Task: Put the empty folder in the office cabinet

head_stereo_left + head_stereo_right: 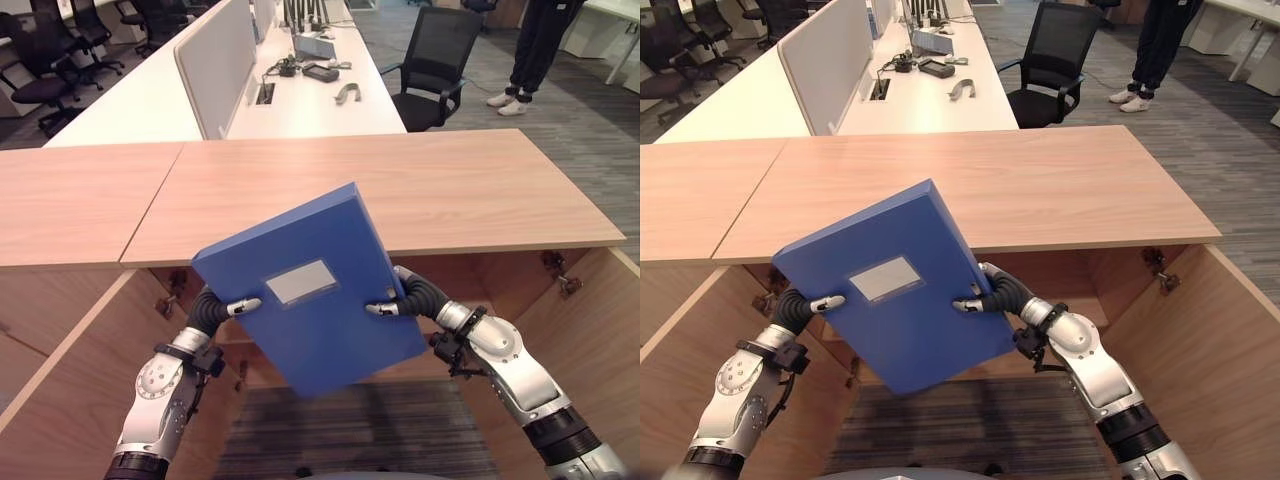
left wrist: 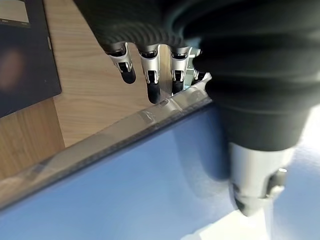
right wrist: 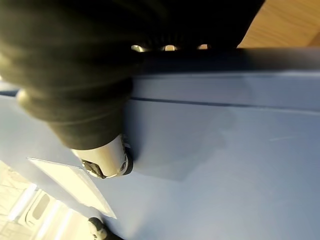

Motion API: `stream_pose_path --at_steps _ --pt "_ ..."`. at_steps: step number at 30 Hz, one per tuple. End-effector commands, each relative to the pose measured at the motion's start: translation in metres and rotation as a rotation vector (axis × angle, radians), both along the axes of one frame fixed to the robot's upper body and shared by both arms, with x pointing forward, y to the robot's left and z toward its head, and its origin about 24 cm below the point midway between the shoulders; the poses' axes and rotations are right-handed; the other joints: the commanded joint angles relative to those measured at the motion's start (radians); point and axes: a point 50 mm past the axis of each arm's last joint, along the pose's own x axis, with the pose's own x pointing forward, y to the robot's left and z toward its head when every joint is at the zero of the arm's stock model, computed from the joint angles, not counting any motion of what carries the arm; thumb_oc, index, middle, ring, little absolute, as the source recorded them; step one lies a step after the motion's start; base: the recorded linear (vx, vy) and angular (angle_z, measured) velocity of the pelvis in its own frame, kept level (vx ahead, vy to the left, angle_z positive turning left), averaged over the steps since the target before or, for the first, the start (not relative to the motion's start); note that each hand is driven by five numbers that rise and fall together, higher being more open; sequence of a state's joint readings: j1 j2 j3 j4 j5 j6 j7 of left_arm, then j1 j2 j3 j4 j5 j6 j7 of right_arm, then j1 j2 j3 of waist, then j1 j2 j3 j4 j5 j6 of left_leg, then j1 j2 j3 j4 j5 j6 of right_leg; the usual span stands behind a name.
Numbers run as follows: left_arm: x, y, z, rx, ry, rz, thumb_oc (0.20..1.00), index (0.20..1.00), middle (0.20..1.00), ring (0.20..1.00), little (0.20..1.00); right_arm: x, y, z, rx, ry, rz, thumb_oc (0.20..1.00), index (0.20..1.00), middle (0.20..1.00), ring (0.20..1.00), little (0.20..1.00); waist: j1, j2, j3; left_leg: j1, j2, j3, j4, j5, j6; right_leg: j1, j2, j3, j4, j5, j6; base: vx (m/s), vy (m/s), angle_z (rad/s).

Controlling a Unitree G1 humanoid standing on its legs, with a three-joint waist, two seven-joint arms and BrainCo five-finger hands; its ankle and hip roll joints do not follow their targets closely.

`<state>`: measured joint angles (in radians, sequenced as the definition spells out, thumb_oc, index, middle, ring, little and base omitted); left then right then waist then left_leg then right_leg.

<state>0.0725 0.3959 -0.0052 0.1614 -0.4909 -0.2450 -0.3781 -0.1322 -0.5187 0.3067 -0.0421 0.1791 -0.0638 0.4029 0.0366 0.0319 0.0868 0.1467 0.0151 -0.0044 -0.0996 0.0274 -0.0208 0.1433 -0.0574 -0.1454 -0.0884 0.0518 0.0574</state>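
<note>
The blue folder (image 1: 312,290) is up in the air, tilted, in front of the open wooden cabinet (image 1: 560,330). The right hand pinches one side and the left hand (image 1: 232,308) is open at the other, thumbs on top.

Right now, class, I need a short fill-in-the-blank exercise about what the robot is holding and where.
1. The folder held by the robot is ____ in colour.
2. The left hand and the right hand are at ____ sides of the folder.
3. The folder is held in front of the cabinet, whose doors are ____.
4. The label on the folder is ____.

Missing words: blue; opposite; open; blank
</note>
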Motion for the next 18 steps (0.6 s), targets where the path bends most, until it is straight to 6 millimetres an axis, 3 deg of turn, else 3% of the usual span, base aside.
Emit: stream_pose_path --at_steps 1,2,6,7,9,16,18 --pt "-0.051 0.027 -0.086 0.202 0.501 0.036 1.0 1.0 1.0 1.0 1.0 0.006 0.017 0.02 0.109 -0.106 0.057 0.2 0.2 0.2 0.2 0.2 0.012 -0.028 0.015 0.019 0.019 0.032 0.012 -0.056 -0.017 0.014 -0.032 0.015 0.064 -0.104 0.069 0.0 0.0 0.0" --pt "-0.05 0.027 -0.086 0.202 0.5 0.036 1.0 1.0 1.0 1.0 1.0 0.007 0.017 0.02 0.109 -0.106 0.057 0.2 0.2 0.2 0.2 0.2 0.012 -0.028 0.015 0.019 0.019 0.032 0.012 -0.056 -0.017 0.013 -0.032 0.015 0.064 -0.104 0.069 0.0 0.0 0.0" --pt "-0.091 0.031 -0.13 0.361 0.746 0.002 1.0 1.0 1.0 1.0 1.0 0.004 0.017 0.0 0.106 -0.021 0.045 0.2 0.2 0.2 0.2 0.2 0.017 -0.026 0.024 0.02 0.018 0.029 0.015 -0.064 -0.019 0.017 -0.032 0.01 0.067 -0.115 0.071 0.0 0.0 0.0" --pt "-0.09 0.03 -0.13 0.361 0.743 0.002 1.0 1.0 1.0 1.0 1.0 0.004 0.016 0.0 0.105 -0.023 0.045 0.2 0.2 0.2 0.2 0.2 0.017 -0.025 0.025 0.013 0.018 0.03 0.014 -0.052 -0.018 0.009 -0.033 0.01 0.069 -0.105 0.07 0.01 0.002 0.03" --pt "-0.108 0.028 -0.146 0.409 0.842 -0.032 1.0 1.0 1.0 1.0 1.0 0.002 0.016 -0.007 0.08 0.002 0.049 0.2 0.2 0.2 0.2 0.2 0.02 -0.024 0.025 0.015 0.018 0.028 0.015 -0.063 -0.019 0.012 -0.033 0.006 0.068 -0.114 0.072 -0.02 0.001 0.05" --pt "-0.131 0.023 -0.166 0.487 0.972 -0.078 1.0 1.0 1.0 1.0 1.0 0.001 0.015 -0.029 0.014 0.075 0.042 0.2 0.2 0.2 0.2 0.2 0.024 -0.023 0.03 0.011 0.018 0.025 0.017 -0.062 -0.02 0.009 -0.034 0.003 0.07 -0.114 0.072 -0.01 0.0 0.04" --pt "-0.137 0.021 -0.171 0.503 1.009 -0.083 1.0 1.0 1.0 1.0 1.0 -0.001 0.011 -0.043 -0.039 0.123 0.029 0.2 0.2 0.2 0.2 0.2 0.024 -0.023 0.031 0.009 0.017 0.022 0.017 -0.061 -0.021 0.009 -0.035 -0.002 0.069 -0.114 0.072 -0.01 -0.001 0.08"
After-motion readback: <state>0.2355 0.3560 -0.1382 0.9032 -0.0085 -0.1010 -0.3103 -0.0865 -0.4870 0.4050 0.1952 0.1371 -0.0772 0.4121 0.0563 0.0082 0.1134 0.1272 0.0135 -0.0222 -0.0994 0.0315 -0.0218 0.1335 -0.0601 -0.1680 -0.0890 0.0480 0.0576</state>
